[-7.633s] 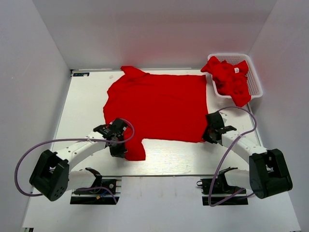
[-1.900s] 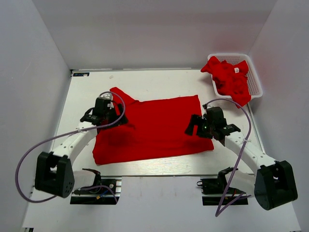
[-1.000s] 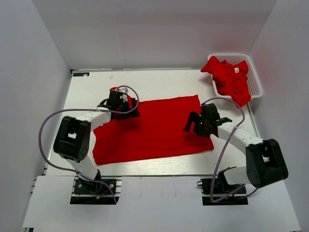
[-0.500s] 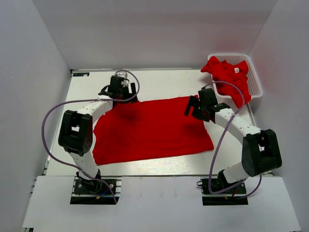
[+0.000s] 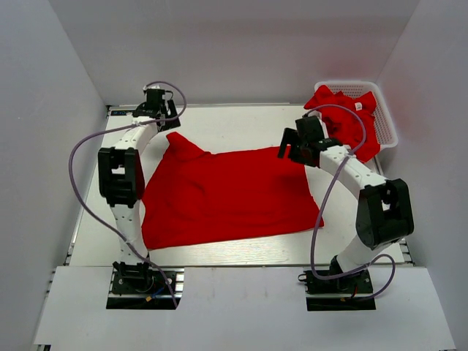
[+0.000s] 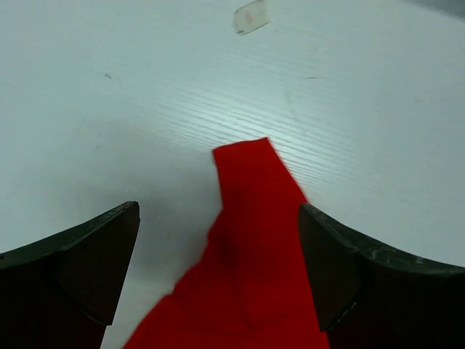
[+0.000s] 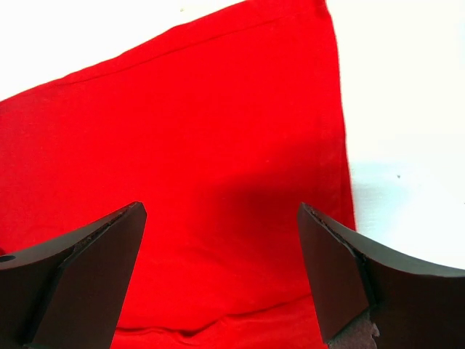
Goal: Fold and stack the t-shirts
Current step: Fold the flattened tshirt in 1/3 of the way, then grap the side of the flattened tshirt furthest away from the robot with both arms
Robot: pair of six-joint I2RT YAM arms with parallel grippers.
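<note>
Top external: both arms reach far across the bench (image 5: 241, 124). The left pincer (image 5: 155, 111) gapes empty near the t-shirt (image 5: 230, 194) sleeve, and the right pincer (image 5: 290, 148) gapes over its far corner.

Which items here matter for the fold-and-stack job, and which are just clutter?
Job:
- flat t-shirt on the table, folded once
- t-shirt pile in the basket

Lying about:
- basket, only holds the pile
- small pale scrap on the table past the flat t-shirt's sleeve
</note>
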